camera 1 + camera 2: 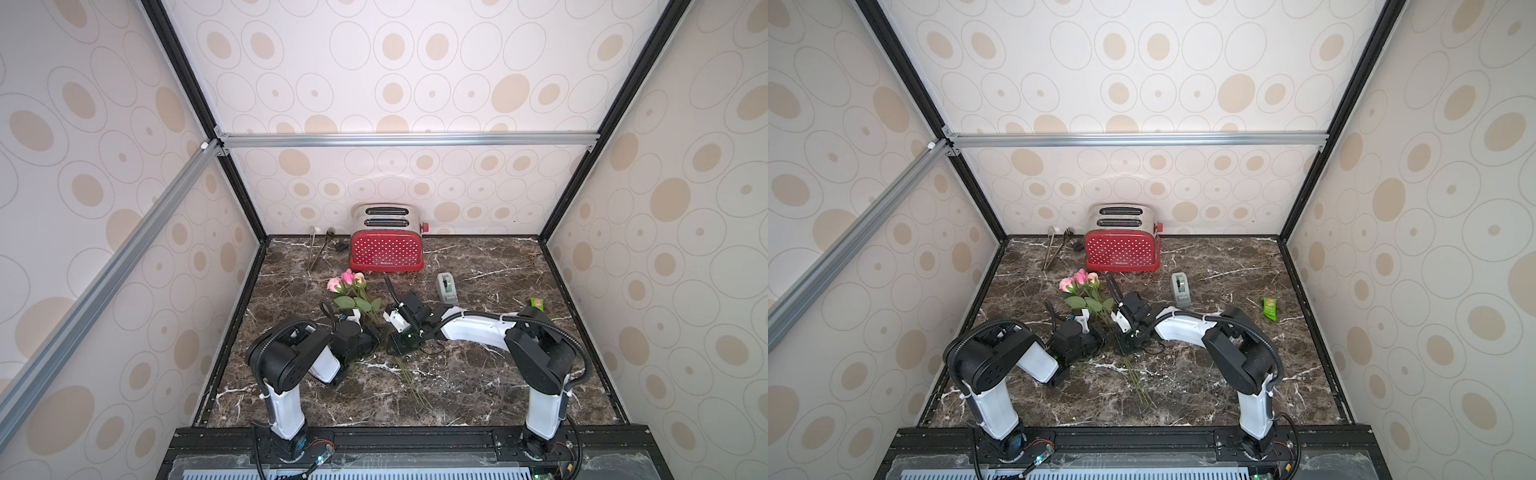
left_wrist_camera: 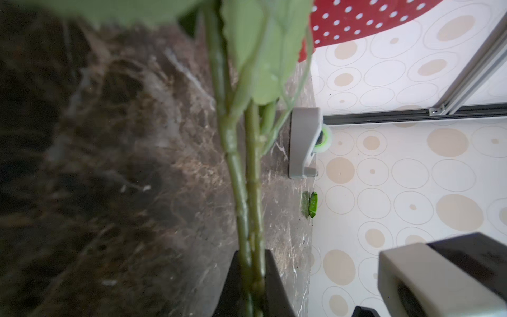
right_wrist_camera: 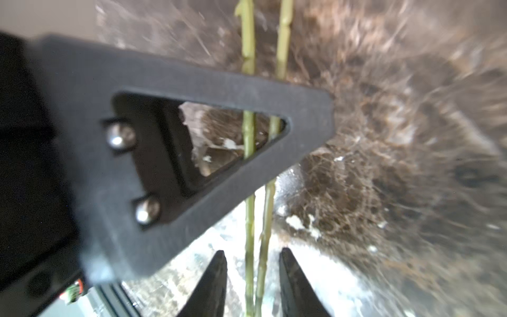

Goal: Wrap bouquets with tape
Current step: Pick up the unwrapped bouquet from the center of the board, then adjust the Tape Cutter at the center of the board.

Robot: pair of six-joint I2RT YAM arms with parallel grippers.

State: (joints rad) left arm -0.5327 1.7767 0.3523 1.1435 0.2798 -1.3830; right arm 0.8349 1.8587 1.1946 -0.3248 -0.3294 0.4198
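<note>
In both top views the bouquet lies on the dark marble counter [image 1: 478, 374]. Its blooms point toward the red toaster [image 1: 386, 249] at the back wall, and its thin stems [image 1: 409, 382] trail toward the front edge. Both arms meet over the middle of the stems. The left hand [image 1: 375, 332] reaches in from the left, and the right hand [image 1: 395, 347] is just beside it, toward the front edge. The tape [image 1: 446, 287], in its grey dispenser, stands right of the blooms, apart from the flowers and both hands. A green packet [image 1: 537, 304] lies further right. Metal tongs [image 1: 318, 251] lie left of the toaster.

In the left wrist view, the stems [image 2: 247, 192] run between the black fingers [image 2: 274, 285] of the left hand [image 2: 252, 288], which is closed on them. Broad leaves [image 2: 260, 55] blur close to the lens. Beyond them on the counter are the tape [image 2: 304, 142], the green packet [image 2: 312, 204] and the toaster's spotted red side [image 2: 370, 19].

The right wrist view is blurred. The right hand [image 3: 253, 282] has its fingers [image 3: 216, 282] apart, with the stems [image 3: 249, 233] between them and a gap on each side, so it grips nothing. A black triangular finger of the left hand [image 3: 192, 82] crosses the stems further along.
</note>
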